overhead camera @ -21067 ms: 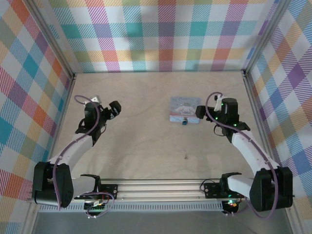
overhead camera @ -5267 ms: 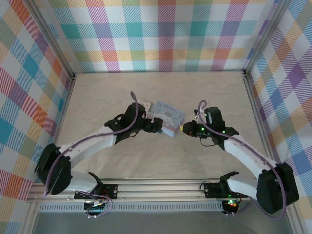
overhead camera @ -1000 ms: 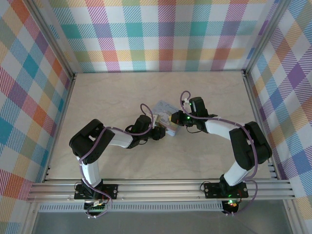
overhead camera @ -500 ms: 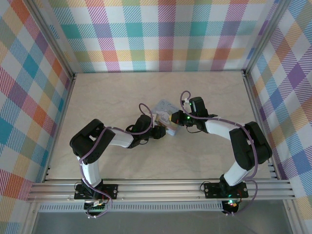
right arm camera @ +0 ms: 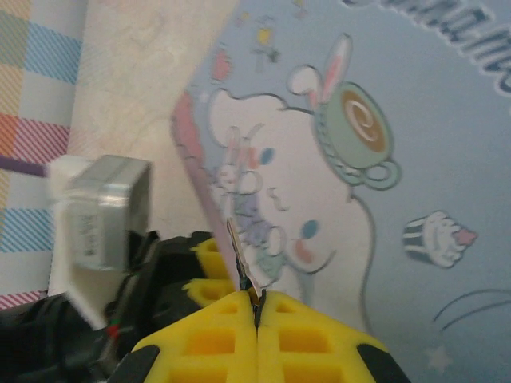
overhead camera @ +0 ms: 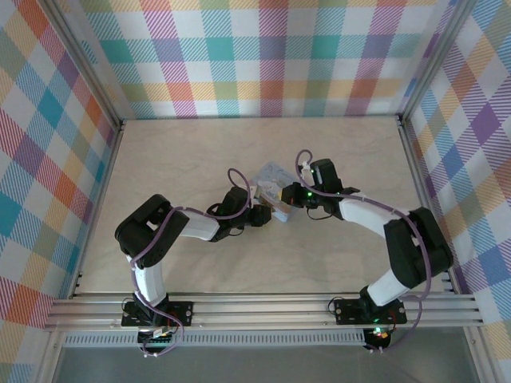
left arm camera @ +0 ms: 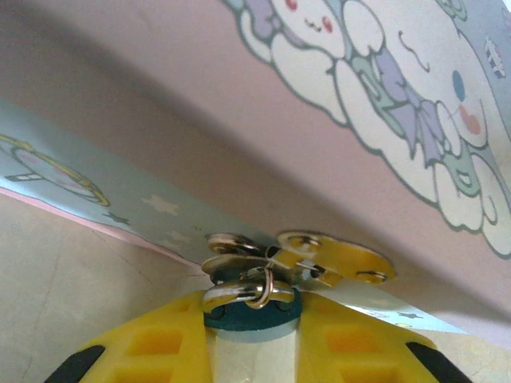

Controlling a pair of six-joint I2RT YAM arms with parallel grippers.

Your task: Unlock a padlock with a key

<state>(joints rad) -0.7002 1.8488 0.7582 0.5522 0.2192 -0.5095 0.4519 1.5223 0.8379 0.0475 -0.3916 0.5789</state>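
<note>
Padlock (left arm camera: 251, 317) is being steadied, left tool (overhead camera: 261, 214) closing around it; right tool (right arm camera: 257, 307), at 2 o'clock, is pinching key (right arm camera: 242, 263) for insertion.

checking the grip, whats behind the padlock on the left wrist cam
Behind the padlock sits a gold hasp, then the cartoon-print tin. The left gripper has its yellow fingers over the padlock's body below its top, hiding any keyhole.
</note>
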